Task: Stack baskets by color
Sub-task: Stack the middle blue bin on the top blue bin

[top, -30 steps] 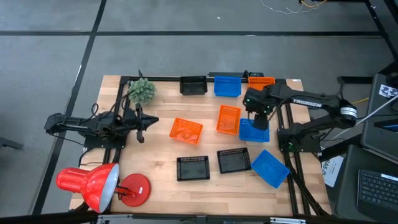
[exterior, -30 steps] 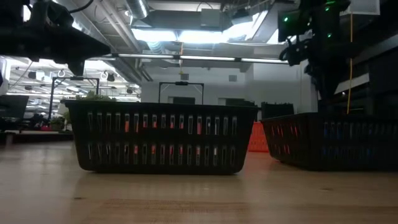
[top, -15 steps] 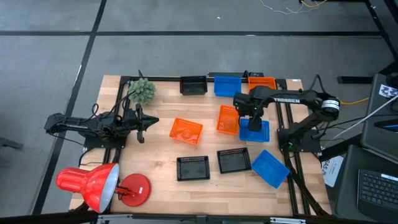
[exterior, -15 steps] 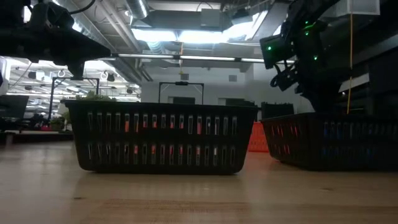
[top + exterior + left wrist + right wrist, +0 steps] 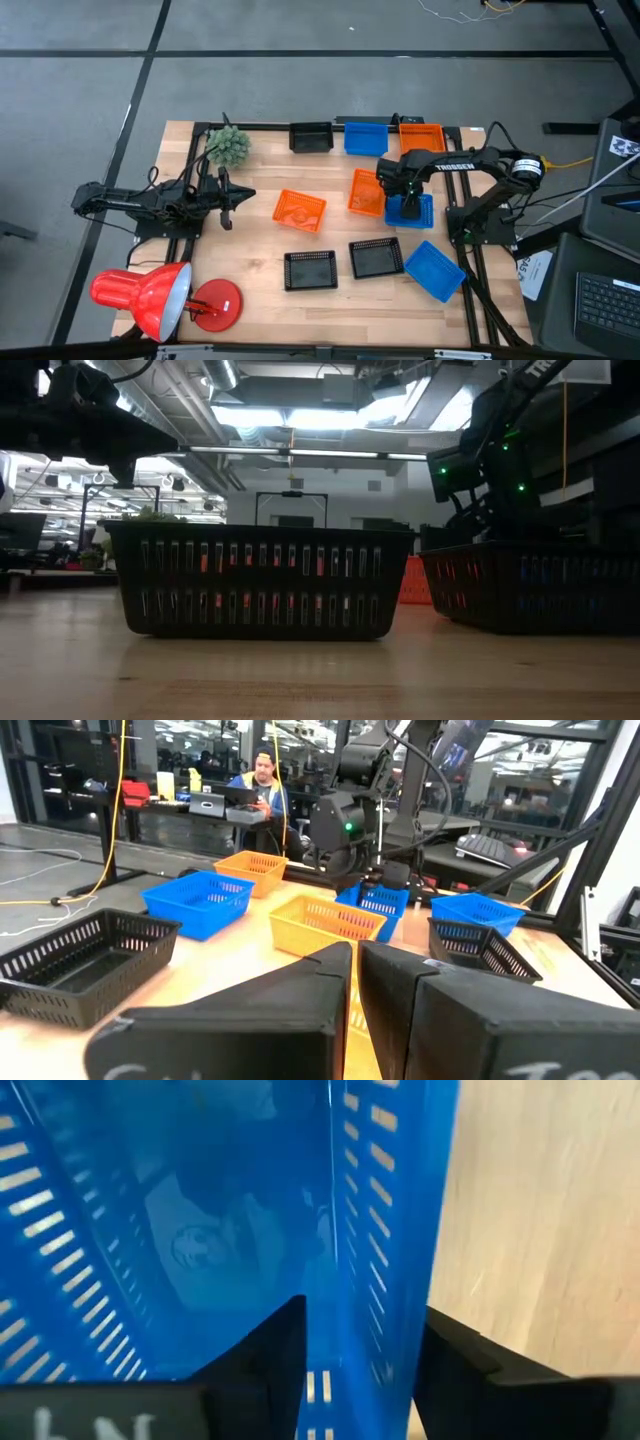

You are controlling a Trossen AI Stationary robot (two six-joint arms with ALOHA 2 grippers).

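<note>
Orange, blue and black baskets lie spread over the table. My right gripper (image 5: 397, 196) points down over the blue basket (image 5: 415, 210) at the middle right. It is open, and its fingers stand either side of one side wall (image 5: 385, 1230), one inside (image 5: 285, 1345) and one outside (image 5: 445, 1355). Whether they touch the wall I cannot tell. An orange basket (image 5: 367, 191) sits right beside it. My left gripper (image 5: 240, 195) waits shut at the table's left, above the wood.
Black (image 5: 311, 136), blue (image 5: 366, 137) and orange (image 5: 421, 131) baskets line the far edge. Another orange one (image 5: 300, 209) is at the centre. Two black ones (image 5: 310, 269) (image 5: 376, 258) and a blue one (image 5: 434, 269) sit nearer. A red lamp (image 5: 150, 295) and a green plant ball (image 5: 228, 146) stand at the left.
My right gripper has come down onto the blue basket and drifted slightly toward the table's left and near edge. Its fingers have stayed open. The baskets have not moved.
</note>
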